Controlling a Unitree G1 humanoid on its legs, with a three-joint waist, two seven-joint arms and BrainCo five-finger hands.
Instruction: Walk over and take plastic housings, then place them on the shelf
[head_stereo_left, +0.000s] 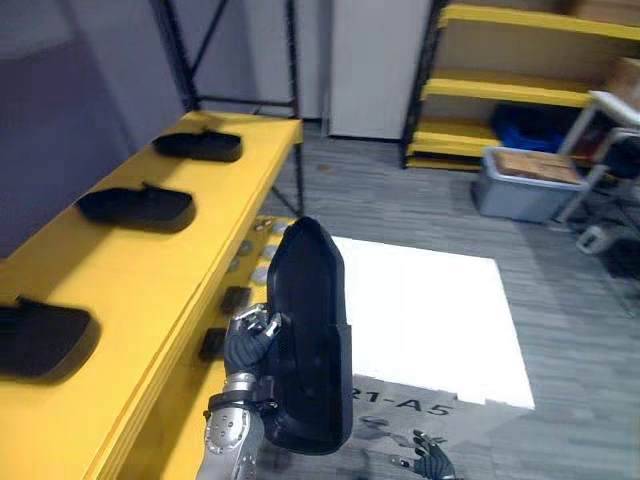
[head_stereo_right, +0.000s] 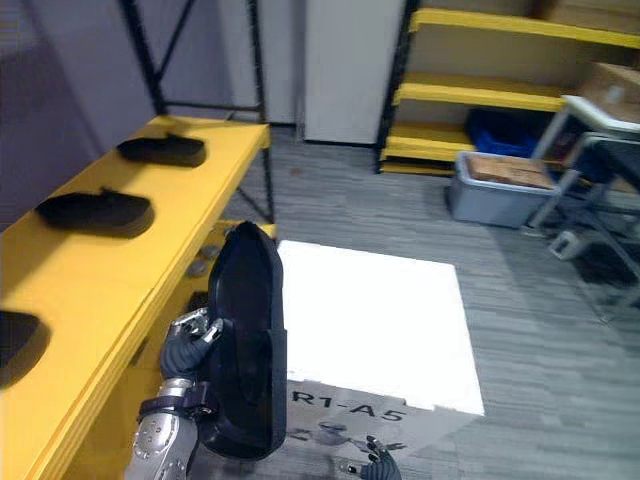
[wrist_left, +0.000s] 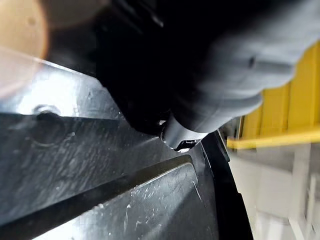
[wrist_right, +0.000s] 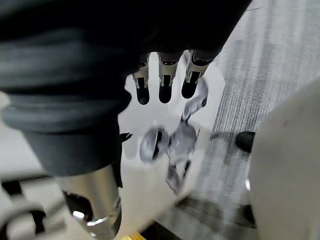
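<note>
Now the left hand (head_stereo_left: 250, 338) is clasped round a black housing (head_stereo_left: 312, 330), held upright just beside the yellow shelf (head_stereo_left: 160, 270), where three more housings (head_stereo_left: 137, 207) lie. The right hand (wrist_right: 164, 75) hangs low, fingers straight, empty.

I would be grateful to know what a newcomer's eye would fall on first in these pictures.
First, the tall black housing held upright in the left hand, low in the middle of the eye views. Next, the long yellow shelf on the left, where three more housings lie in a row, and the white-topped box beyond the held one.
</note>
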